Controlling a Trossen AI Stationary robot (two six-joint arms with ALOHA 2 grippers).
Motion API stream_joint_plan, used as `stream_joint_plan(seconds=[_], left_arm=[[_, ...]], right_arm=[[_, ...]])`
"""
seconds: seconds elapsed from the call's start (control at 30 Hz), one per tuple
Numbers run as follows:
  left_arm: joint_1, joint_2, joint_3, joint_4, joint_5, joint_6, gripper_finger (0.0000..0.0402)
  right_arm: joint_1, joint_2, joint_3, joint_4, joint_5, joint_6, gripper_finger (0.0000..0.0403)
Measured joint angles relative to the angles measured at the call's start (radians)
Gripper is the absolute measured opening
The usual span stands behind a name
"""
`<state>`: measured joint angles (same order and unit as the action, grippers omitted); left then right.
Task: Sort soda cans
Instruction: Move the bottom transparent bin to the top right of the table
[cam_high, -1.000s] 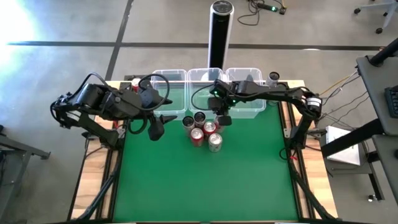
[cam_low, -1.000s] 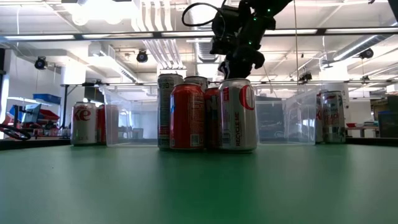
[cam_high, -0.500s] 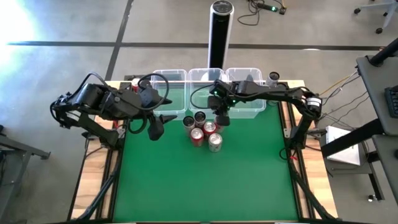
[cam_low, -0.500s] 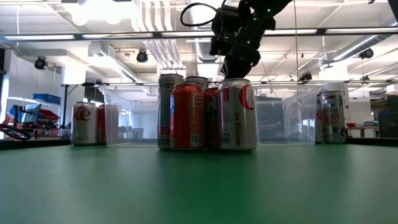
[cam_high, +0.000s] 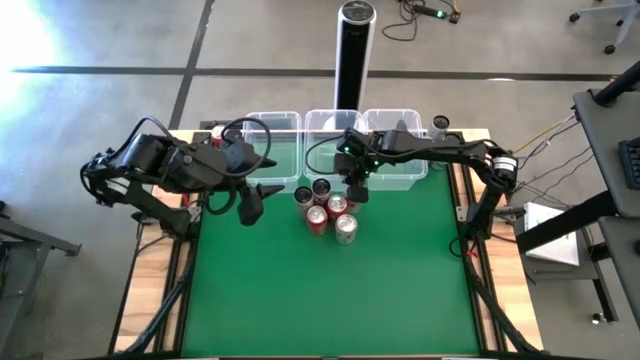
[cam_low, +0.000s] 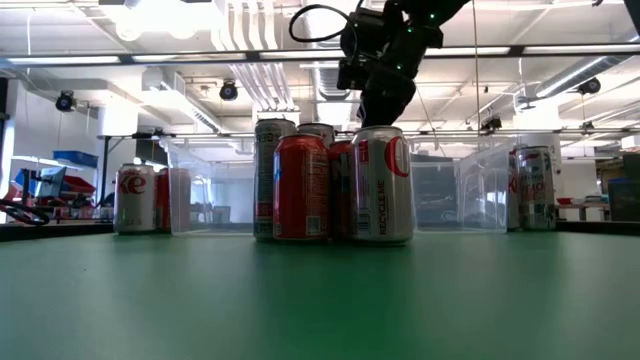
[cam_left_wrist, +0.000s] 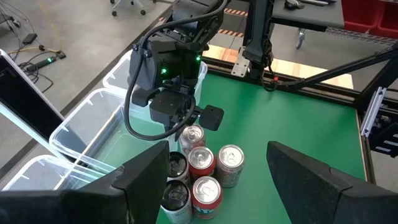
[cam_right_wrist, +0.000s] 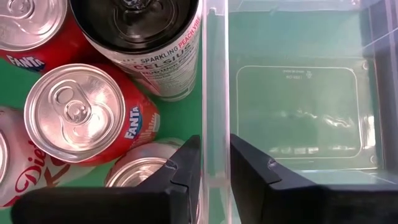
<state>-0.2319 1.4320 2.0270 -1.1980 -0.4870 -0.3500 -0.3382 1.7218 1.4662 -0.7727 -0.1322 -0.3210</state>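
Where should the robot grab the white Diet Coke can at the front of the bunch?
Probably its round side near the top, coming straight down. The white can stands upright at the bunch's edge, with bare green mat on the side away from the bins, while red cans press close on the other side.

Robotics lab or workshop: bare concrete floor (cam_high: 90, 40), loose cables (cam_high: 425, 14), rolling chair base (cam_high: 600, 20), exposed ceiling ducts (cam_low: 250, 70), green-topped bench (cam_high: 330, 290) on wooden frame.
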Motion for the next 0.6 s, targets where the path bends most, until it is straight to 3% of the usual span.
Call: stream_joint_plan(seconds=[0.4,0.6], left_arm=[[0.0,-0.002,0.0,0.0,0.0,0.027,0.0254],[0.0,-0.007,0.0,0.001,0.0,0.027,0.0254]], right_arm=[[0.0,0.0,0.0,0.0,0.001,-0.005,0.0057],[0.0,0.0,0.0,-0.002,0.001,-0.096,0.0062]])
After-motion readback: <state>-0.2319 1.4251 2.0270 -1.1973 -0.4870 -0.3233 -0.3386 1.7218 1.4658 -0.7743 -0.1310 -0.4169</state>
